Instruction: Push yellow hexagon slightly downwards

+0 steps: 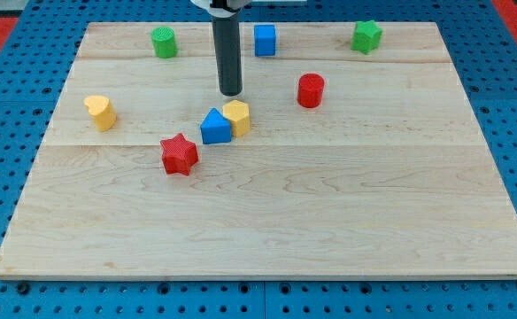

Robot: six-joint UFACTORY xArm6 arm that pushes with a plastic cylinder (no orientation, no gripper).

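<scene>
On the wooden worktop [267,221], the yellow hexagon [237,117] touches the blue triangle [214,127] on its left, so my tip [230,93], clawless and just behind it, should push down gently, staying centred.

1. Rod [229,49]: a straight, round-section cylinder, dark grey to black, with a matte finish. A faint lighter sheen runs along its length on one side.
2. Width: narrows slightly from the upper visible portion to the lower end.
3. My tip [230,92]: the lower end is cut blunt, with a slightly rounded edge and the same dark colour as the shaft.
4. Mount [224,5]: at the view's top, the rod enters a white fitting with a dark section beside it. Most of this fitting is cut off by the frame edge.
5. Markings, screws, cables: none can be made out on the visible portion.
</scene>
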